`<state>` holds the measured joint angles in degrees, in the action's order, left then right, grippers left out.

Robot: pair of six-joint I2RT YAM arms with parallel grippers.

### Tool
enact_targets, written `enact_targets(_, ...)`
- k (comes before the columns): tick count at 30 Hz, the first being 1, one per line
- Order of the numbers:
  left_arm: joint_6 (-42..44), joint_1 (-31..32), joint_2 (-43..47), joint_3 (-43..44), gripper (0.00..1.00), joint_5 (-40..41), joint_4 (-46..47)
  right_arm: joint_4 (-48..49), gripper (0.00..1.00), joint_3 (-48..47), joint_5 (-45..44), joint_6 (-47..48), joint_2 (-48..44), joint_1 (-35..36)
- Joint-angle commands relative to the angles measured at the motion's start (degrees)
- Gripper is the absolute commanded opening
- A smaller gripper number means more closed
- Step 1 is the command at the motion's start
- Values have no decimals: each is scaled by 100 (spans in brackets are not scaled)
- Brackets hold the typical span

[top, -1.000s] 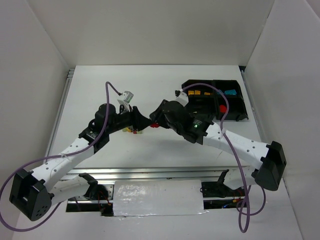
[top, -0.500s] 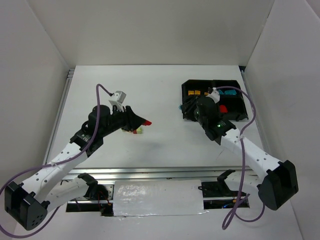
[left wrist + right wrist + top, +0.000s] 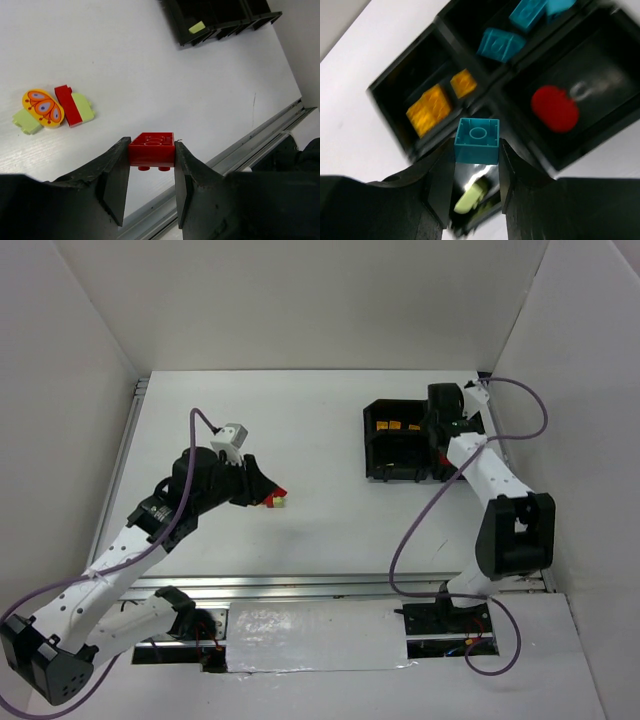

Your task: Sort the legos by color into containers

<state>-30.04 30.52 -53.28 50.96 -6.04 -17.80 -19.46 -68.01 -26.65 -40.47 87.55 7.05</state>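
My left gripper (image 3: 151, 150) is shut on a red lego (image 3: 151, 148), held above the white table. On the table to its left lies a small cluster of legos: a red brick (image 3: 67, 105), pale yellow-green bricks (image 3: 84, 108) and an orange-yellow butterfly piece (image 3: 43, 106). My right gripper (image 3: 477, 150) is shut on a teal lego (image 3: 478, 139) over the black four-compartment container tray (image 3: 395, 87). The tray holds orange-yellow bricks (image 3: 430, 109), teal bricks (image 3: 501, 44), a red piece (image 3: 555, 107) and a yellow-green brick (image 3: 470, 197), each colour in its own compartment.
The tray (image 3: 385, 460) sits at the table's back right, with the right arm (image 3: 480, 465) stretched over its right half. White walls enclose the table on three sides. A metal rail (image 3: 250, 145) runs along the near edge.
The right arm has swung from the table's middle to above the tray with the teal brick. My left gripper has drawn back a little leftward with the red brick.
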Motion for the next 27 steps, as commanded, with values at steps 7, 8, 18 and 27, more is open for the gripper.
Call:
enact_targets(7,236,-20,309,-174,0,7,-303,-540,0,-1785,-402,575,1342,-871)
enact_targets(8,236,-20,309,-174,0,-11,-285,-619,0,-2143,-376,601,1483,-941)
enact_targets(18,165,-20,309,54,0,-476,-145,-1323,85,-3518,387,1006,2242,-1100)
enact_targets(27,-98,-11,-612,476,0,-896,688,-753,86,-1034,1777,330,-700,-740)
